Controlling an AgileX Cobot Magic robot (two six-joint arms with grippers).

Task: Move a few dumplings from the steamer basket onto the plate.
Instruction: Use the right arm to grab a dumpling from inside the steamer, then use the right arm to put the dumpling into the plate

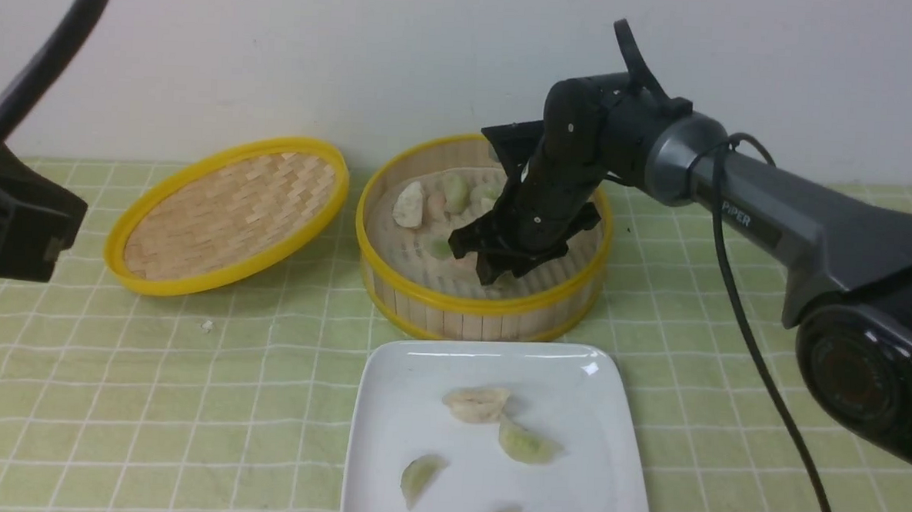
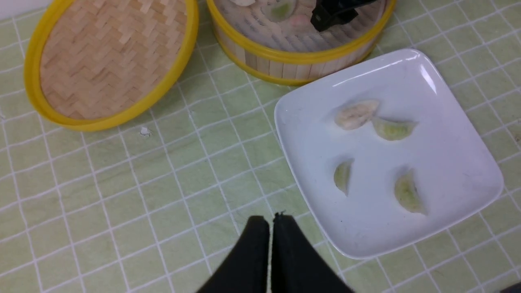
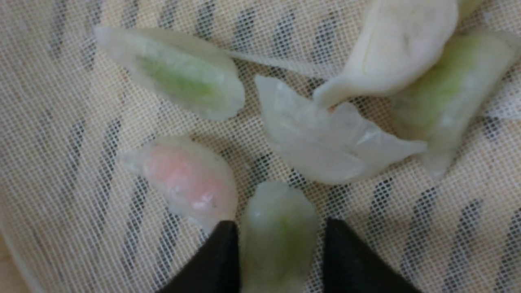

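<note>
Well, the left tool (image 2: 270,219) was shut tight, well away from the steamer basket (image 1: 477,307). The right tool (image 3: 280,228) was down inside it, half open, with a green dumpling (image 3: 281,207) sitting in its gap, long side pointing straight out from the tool.

Left fingers (image 2: 252,252) together, right fingers (image 3: 215,260) apart

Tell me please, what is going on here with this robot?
The right claw is down inside the round bamboo steamer basket, with its jaws either side of a small pale green dumpling lying there; a firm grip is not clear yet. Four pale crescent dumplings already lie on the glossy white square plate. The left claw is shut and empty, off to the side above the green checked cloth.
</note>
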